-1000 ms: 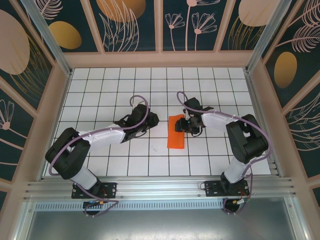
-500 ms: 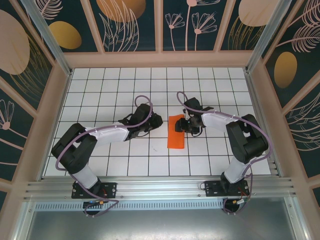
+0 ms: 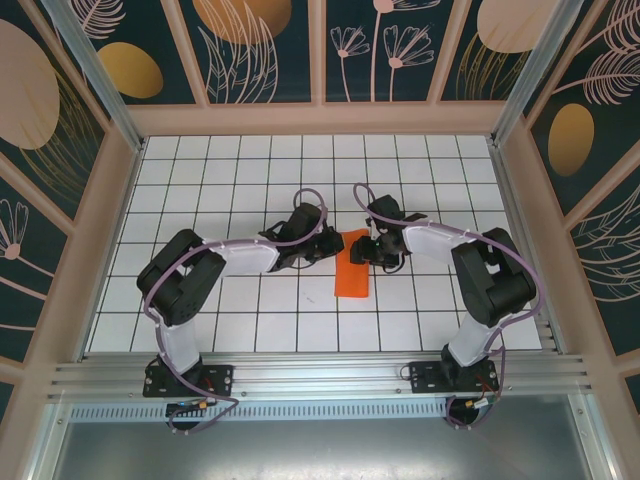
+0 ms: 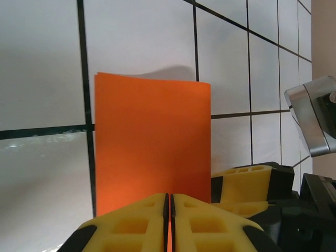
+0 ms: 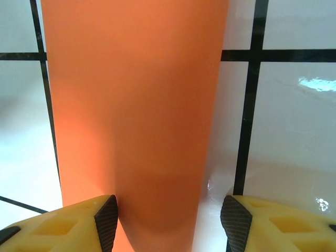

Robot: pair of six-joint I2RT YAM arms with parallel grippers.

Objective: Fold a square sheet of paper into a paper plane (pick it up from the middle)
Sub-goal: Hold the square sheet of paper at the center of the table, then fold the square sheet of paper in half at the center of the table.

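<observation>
The square sheet of paper (image 3: 352, 272) lies flat on the white grid table, bright orange and creased into a narrow upright rectangle. In the left wrist view the paper (image 4: 152, 142) stretches away from my left gripper (image 4: 169, 210), whose yellow fingers are shut together over its near edge. From above, the left gripper (image 3: 330, 243) sits at the sheet's upper left edge. My right gripper (image 3: 368, 250) stands open at the upper right. In its wrist view the right gripper (image 5: 168, 220) straddles the paper (image 5: 136, 105) and its right edge. The paper plane is not yet made.
The table (image 3: 200, 300) is white tile with black grid lines, boxed in by a wooden frame and patterned walls (image 3: 90, 200). A metal rail (image 3: 320, 378) runs along the near edge by the arm bases. The right gripper's yellow finger (image 4: 247, 184) lies close beside the left gripper.
My left arm has swung right across the tiles until its gripper reached the paper's left edge, its jaws closing slightly. The right arm and the paper have not moved.
</observation>
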